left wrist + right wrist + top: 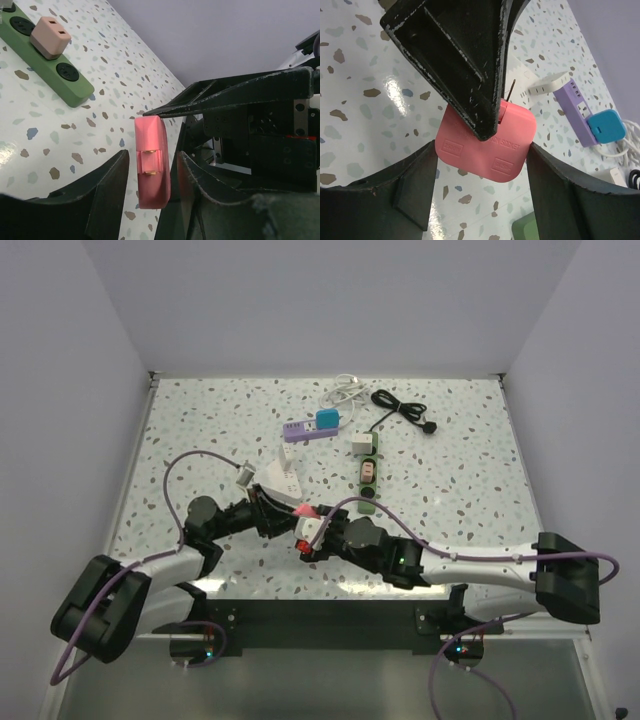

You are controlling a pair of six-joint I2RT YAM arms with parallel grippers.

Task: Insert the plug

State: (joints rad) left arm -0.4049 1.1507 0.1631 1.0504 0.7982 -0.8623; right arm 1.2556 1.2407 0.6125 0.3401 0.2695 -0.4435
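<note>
The left end effector (153, 156) stands astride the pink plug (152, 175), one finger close beside each broad face. Narrow slivers seem to remain on both sides, so I cannot tell whether it is pressing on the plug. The right end effector (481, 149) is clamped on the same plug across its narrow edges, so the plug hangs in the air between the two arms, above the near middle of the worktop (200, 430). Its two metal prongs face back towards the left wrist camera and not down at the surface.

Further out, the green power strip (368, 502) lies flat, ahead of the plug and to its right. Its long axis runs away from the arm bases. A beige adapter (50, 36) already fills one socket of the strip, and a free round socket shows on each side of it, one of them at the near end.

The strip sits right of centre, so the right arm is probably nearer. By my judgement the coming move turns on bringing the prongs round to point down over that near socket, squared to the strip's length.
</note>
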